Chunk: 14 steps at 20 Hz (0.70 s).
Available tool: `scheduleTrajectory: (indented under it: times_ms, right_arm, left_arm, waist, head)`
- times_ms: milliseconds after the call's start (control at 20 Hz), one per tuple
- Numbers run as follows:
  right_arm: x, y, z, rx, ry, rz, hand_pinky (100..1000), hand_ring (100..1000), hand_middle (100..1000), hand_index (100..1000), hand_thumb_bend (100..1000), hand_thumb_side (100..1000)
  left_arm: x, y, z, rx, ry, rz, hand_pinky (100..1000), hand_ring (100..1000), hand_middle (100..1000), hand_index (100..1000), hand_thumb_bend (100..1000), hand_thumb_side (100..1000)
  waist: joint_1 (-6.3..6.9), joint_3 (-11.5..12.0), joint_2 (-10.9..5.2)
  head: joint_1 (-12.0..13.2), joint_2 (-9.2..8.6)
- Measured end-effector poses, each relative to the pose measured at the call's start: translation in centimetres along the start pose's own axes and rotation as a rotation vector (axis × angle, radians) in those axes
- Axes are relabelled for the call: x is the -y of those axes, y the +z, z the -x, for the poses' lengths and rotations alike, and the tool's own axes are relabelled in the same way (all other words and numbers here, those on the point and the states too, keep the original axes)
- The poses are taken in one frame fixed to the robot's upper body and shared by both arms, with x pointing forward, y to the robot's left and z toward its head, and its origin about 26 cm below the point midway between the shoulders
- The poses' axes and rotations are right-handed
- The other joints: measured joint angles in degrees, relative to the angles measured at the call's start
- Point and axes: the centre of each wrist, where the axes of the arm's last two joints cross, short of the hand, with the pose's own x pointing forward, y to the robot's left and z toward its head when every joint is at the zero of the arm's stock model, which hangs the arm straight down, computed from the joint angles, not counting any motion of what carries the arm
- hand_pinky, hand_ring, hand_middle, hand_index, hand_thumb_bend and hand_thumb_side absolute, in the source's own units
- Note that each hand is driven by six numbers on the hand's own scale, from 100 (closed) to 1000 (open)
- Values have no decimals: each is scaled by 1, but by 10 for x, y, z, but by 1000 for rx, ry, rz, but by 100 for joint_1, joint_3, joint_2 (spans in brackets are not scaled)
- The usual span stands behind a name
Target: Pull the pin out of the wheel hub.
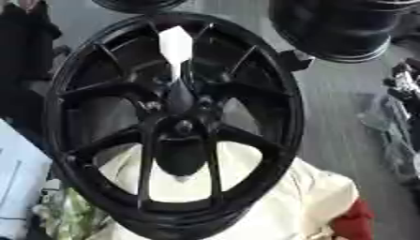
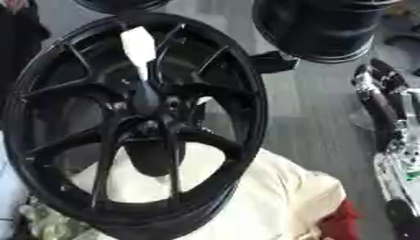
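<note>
Large black spoked alloy wheel hub (image 1: pixel 172 126) on cream cloth (image 1: pixel 279 197), white-handled pin (image 1: pixel 176 47) upright at centre; right robot hand (image 2: pixel 386 103) at right edge, finger state indeterminate.

One black wheel hub (image 1: pixel 176 126) fills the foreground, with one white-tipped pin (image 1: pixel 176 47) at its centre. Parts of two more dark wheels (image 2: pixel 324 28) show behind it. One cream cloth (image 1: pixel 287 197) lies beneath, and possibly one robot hand (image 2: pixel 386 103) at right.

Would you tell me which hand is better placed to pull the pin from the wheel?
Probably right: the right hand shows just right of the wheel, whose pin stands centrally; no left hand is in view.
</note>
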Motion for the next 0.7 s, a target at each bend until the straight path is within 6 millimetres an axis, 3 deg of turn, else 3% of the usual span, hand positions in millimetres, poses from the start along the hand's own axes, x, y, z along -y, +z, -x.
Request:
scheduleTrajectory:
  times_ms: [700]
  right_arm:
    - [1,2,2,-8,3,2,876,771,774,881,157,461]
  left_arm:
    - [1,-4,-6,22,-9,4,851,749,693,784,538,635]
  waist:
    - [37,-2,5]
  head:
    - [-120,-46]
